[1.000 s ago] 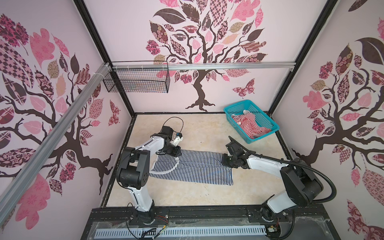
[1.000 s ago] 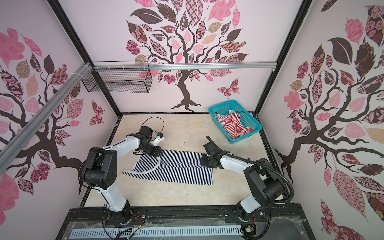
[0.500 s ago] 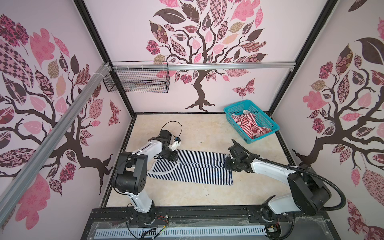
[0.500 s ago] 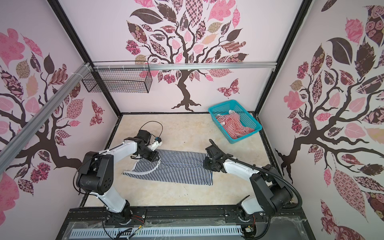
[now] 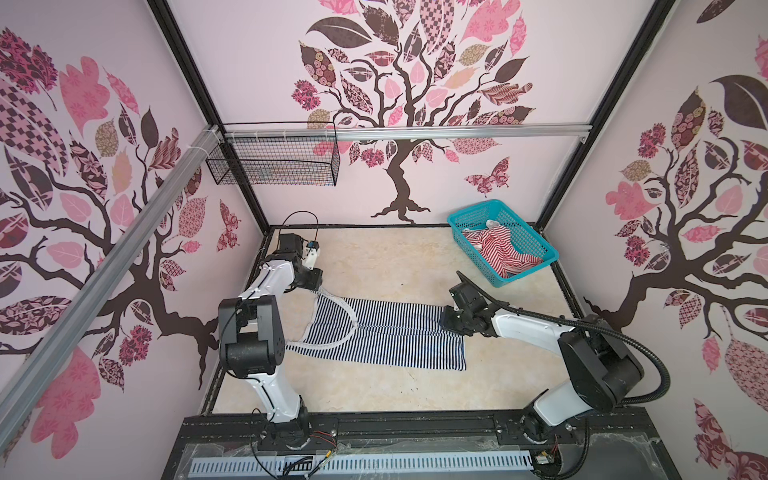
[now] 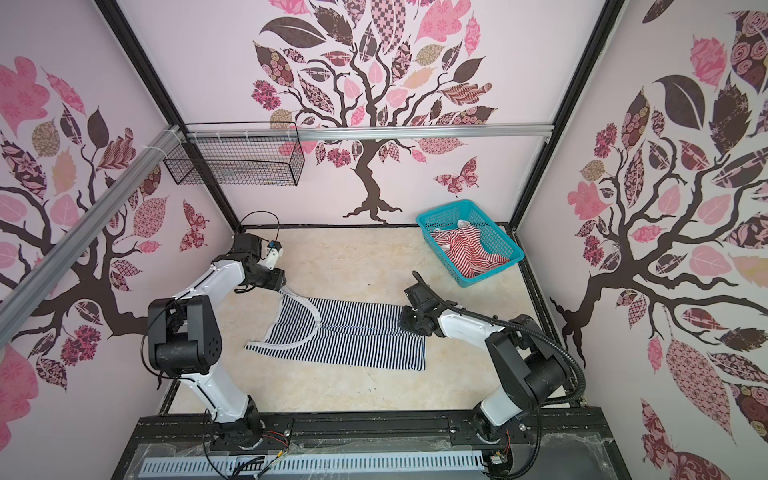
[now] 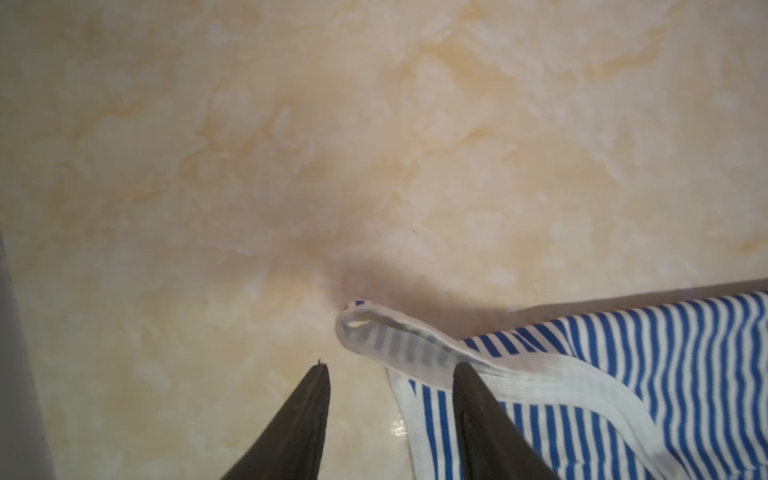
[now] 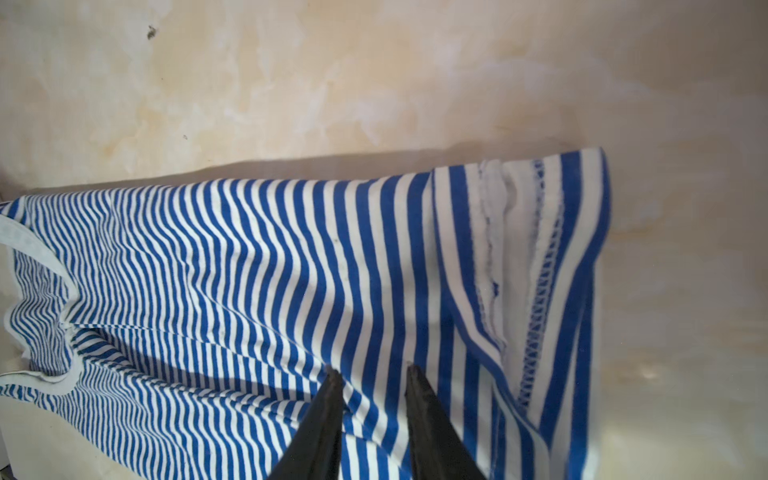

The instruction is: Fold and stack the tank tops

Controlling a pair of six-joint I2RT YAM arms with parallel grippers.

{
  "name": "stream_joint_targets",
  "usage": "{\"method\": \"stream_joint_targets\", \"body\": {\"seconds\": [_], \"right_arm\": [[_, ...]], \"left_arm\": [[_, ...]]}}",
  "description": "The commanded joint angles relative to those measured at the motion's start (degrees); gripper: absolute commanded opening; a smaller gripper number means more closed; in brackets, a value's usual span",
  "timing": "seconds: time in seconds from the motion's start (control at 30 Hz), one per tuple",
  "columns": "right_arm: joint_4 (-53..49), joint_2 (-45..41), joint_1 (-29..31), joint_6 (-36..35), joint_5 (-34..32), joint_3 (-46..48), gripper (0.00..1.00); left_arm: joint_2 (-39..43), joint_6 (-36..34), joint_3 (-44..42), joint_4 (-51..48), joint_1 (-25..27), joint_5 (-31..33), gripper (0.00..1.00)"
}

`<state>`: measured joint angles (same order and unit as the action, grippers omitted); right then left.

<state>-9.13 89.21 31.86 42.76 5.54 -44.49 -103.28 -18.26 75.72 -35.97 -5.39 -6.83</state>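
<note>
— Moved since a second ago?
— Your left end effector (image 7: 390, 368) has drawn back leftward and parted wide, empty; one finger brushes the shoulder strap (image 7: 399, 340).
— Hidden?
— Both sets of fingertips: covered by the wrists in both top views. Navy-and-white tank top (image 5: 386, 332): flat mid-desk (image 5: 374, 257), near strap cut off behind your left arm. Right end effector (image 8: 371, 370): narrow gap over the hem end, nothing pinched.
— Containers?
— Teal basket (image 5: 525, 232), far right corner: red-and-white tank top (image 5: 500, 249), crumpled, shape unreadable.
</note>
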Motion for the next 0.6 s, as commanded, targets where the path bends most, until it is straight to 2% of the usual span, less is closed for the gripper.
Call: {"method": "stream_joint_targets", "body": {"seconds": [0.0,0.43,0.57], "right_arm": [[1.43,1.18,0.83,1.16,0.28,0.44,0.3],[2.36,2.64,1.45,1.18,0.55,1.38,0.26],[2.53,2.3,1.45,1.18,0.51,2.42,0.23]], "left_arm": [[-2.01,-1.28,3.12,1.47,-0.75,2.26,0.52],[-6.73,-3.0,4.54,1.94,-1.82,3.49,0.5],[-7.08,-3.23,4.01,2.57,-2.0,3.14,0.46]]}}
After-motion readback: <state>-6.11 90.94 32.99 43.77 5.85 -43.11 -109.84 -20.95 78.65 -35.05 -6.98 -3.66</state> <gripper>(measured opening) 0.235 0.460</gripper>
